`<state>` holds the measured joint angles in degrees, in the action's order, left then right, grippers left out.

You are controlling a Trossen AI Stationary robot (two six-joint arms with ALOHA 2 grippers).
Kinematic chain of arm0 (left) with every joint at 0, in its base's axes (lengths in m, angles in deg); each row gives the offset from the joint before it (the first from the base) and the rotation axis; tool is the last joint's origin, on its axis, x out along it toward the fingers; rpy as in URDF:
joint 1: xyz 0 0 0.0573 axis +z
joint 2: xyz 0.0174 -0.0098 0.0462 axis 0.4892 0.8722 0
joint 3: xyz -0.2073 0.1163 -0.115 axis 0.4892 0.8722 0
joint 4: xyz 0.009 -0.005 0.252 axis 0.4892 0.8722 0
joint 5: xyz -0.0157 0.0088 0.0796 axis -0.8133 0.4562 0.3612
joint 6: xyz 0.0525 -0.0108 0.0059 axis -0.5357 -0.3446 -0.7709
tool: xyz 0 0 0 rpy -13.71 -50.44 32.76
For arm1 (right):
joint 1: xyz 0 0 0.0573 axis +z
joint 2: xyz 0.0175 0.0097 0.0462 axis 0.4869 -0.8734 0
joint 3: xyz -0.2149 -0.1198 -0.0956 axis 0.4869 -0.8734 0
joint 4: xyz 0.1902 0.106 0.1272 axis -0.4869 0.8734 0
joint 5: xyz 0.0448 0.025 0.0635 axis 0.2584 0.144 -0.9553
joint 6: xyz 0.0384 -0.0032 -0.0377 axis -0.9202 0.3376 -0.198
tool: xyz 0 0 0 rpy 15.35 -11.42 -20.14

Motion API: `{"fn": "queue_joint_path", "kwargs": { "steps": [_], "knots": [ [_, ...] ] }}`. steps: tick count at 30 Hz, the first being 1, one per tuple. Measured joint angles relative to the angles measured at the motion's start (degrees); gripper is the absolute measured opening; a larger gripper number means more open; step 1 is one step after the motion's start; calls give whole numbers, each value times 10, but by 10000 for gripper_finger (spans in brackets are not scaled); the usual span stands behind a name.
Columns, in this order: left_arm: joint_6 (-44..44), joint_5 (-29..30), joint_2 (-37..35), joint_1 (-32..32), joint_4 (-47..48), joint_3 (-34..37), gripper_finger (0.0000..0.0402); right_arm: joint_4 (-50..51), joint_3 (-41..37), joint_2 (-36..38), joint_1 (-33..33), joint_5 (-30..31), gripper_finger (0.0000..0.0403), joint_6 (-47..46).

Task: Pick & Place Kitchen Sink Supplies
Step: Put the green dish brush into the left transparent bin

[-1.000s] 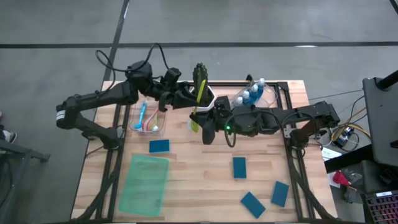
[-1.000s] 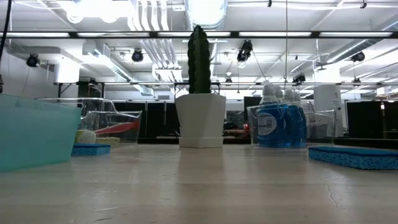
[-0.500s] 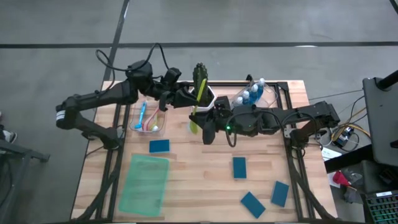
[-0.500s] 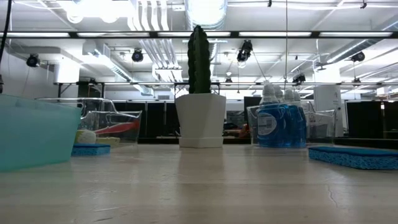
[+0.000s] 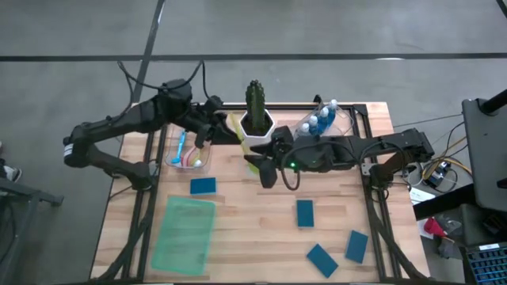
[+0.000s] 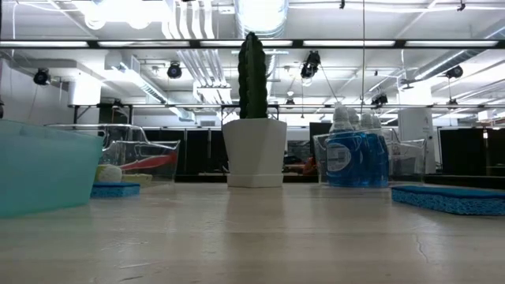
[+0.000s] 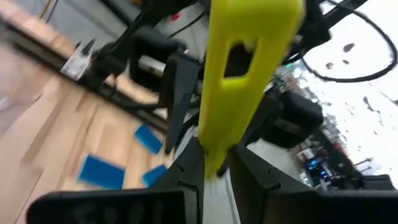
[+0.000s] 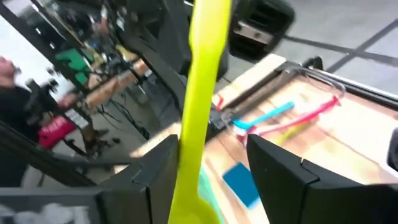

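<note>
The left gripper [image 5: 215, 125] has pulled back toward the upper left, squeezing the lime brush [image 5: 235, 127] tight. The right gripper [image 5: 255, 162], mid-frame, has opened its fingers [image 8: 280, 180] around the brush.

A lime brush [image 8: 202, 93] is seen between parted fingers [image 8: 155, 180]; blue, pink and yellow brushes [image 8: 283, 121] lie in a clear bin and a sponge [image 8: 242, 182] on the tabletop [image 8: 348, 155].

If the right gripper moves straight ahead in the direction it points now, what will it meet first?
Probably the lime brush, which already stands between the right gripper's open fingers. Beyond it, the line leads toward the clear bin holding the other brushes, though depth is hard to judge.
</note>
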<state>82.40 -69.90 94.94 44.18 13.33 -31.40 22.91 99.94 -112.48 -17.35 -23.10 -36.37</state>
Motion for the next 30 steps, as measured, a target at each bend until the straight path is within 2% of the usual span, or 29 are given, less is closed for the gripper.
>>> {"fn": "queue_joint_path", "kwargs": {
  "steps": [7, 11, 16, 23, 30],
  "knots": [
    [-30, 39, -38, 6, 143, 0, 34, 78, 0, 0, 0, -40, 191, -7],
    [-38, 79, -58, 9, 192, 0, 8, 81, 0, 0, -1, -42, 189, -2],
    [-35, 112, -74, 9, 224, 0, 2, 79, 0, 0, -2, -47, 190, 0],
    [-59, 117, -74, 9, 226, 0, 2, 80, -1, 0, -2, -59, 181, 7],
    [-113, 99, -35, 8, 252, 0, 10, 80, -1, 0, -7, -55, 170, 30]
  ]
}}
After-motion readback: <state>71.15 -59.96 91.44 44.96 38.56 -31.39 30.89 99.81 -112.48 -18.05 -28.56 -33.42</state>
